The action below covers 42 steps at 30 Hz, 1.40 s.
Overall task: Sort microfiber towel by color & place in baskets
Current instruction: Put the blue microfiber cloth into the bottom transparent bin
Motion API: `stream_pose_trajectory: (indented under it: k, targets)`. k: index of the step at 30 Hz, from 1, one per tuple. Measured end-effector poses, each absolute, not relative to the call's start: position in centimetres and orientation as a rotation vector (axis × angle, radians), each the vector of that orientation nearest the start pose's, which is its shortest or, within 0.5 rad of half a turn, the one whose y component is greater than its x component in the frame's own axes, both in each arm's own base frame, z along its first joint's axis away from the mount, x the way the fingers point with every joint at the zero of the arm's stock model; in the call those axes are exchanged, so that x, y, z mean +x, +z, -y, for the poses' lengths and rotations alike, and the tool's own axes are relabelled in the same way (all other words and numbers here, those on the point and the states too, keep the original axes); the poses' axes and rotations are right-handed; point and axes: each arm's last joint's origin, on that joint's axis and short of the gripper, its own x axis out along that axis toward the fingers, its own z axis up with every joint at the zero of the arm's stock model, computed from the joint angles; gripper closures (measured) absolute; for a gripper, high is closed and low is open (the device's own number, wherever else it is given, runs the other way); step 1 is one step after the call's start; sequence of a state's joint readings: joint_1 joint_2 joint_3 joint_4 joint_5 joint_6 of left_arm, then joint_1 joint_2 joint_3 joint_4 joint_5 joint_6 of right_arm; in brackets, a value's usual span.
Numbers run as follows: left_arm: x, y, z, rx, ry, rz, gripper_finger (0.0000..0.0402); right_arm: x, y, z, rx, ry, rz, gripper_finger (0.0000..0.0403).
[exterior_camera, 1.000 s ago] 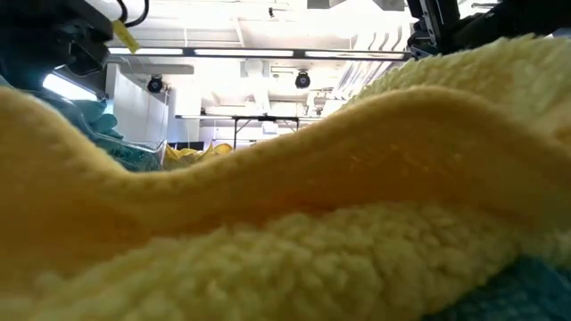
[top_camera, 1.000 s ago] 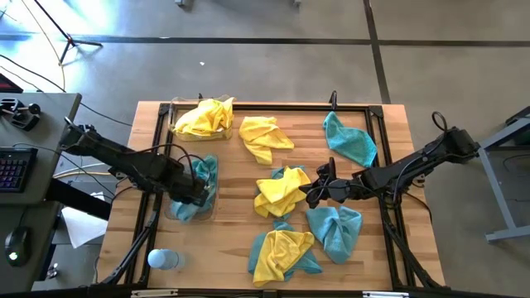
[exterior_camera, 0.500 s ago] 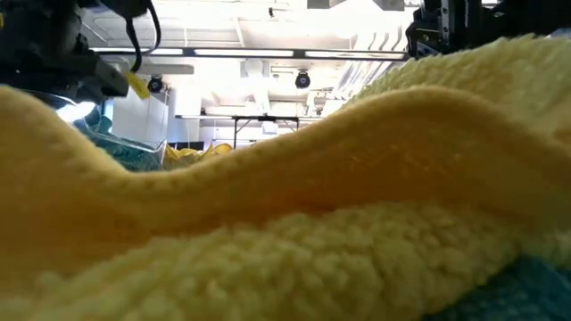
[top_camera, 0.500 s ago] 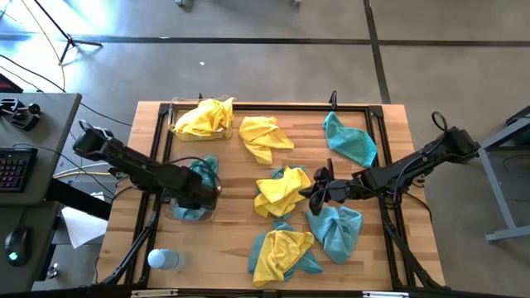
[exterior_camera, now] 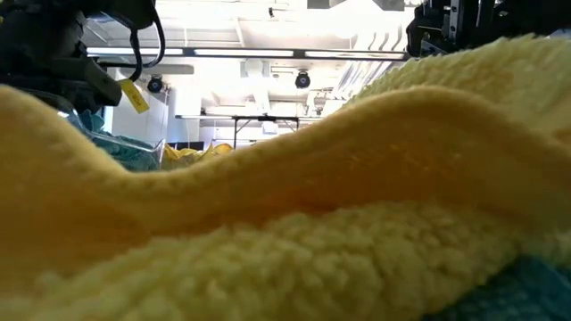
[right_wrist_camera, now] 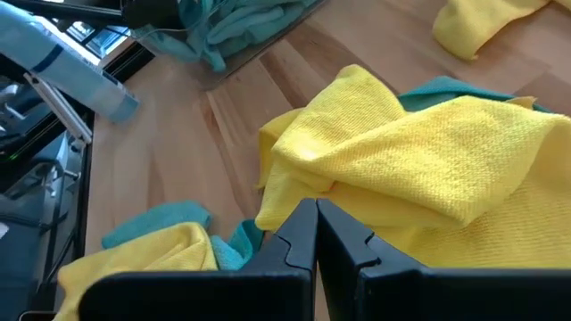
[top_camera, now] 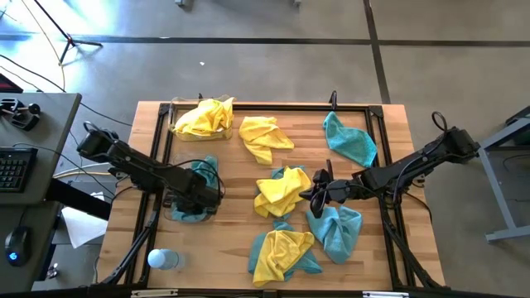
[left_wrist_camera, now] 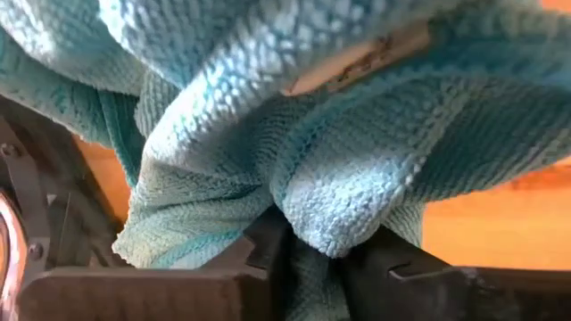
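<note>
A: Where's the left gripper (top_camera: 201,201)?
B: Down over the clear basket (top_camera: 175,213) at the counter's (top_camera: 232,240) left side; a teal towel (left_wrist_camera: 357,178) is bunched between its fingers (left_wrist_camera: 268,245).

A: And the right gripper (top_camera: 310,196)?
B: Fingers (right_wrist_camera: 299,234) pressed together, empty, beside the yellow towel (top_camera: 280,190) mid-counter. Another basket (top_camera: 173,116) at the far left corner holds yellow towels (top_camera: 204,117).

Crumpled yellow and teal towels (top_camera: 281,190) (some inside two clear baskets (top_camera: 175,116)).
</note>
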State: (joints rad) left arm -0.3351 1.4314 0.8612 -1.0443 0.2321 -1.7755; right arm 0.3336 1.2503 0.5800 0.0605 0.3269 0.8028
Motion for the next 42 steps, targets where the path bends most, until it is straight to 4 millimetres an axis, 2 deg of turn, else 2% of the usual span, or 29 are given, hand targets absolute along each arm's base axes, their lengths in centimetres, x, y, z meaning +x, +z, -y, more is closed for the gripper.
stream_pose_trajectory:
  k: [10,18,26,32,34,42]
  targets:
    - [19.7,20.1,7.6,-1.224,0.989,-1.486,0.0250,23.4,19.5,-7.1,0.630,-0.230,-0.532,0.0402]
    - [17.9,22.2,6.9,-1.229,0.932,-1.436,0.0245,23.4,19.5,-7.1,0.663,-0.255,-0.522,0.0402]
    - [16.5,24.5,5.9,-1.157,0.805,-1.224,0.0245,23.4,19.5,-7.0,0.683,-0.302,-0.494,0.0402]
    - [16.4,25.7,5.2,-0.972,0.703,-1.011,0.0245,23.4,19.5,-7.0,0.622,-0.286,-0.501,0.0402]
    - [16.6,26.1,5.0,-0.890,0.653,-0.940,0.0245,23.4,19.5,-7.0,0.650,-0.292,-0.499,0.0402]
    - [18.5,27.7,4.6,-0.406,0.401,-0.742,0.0245,23.5,19.7,-6.3,0.718,-0.327,-0.479,0.0402]
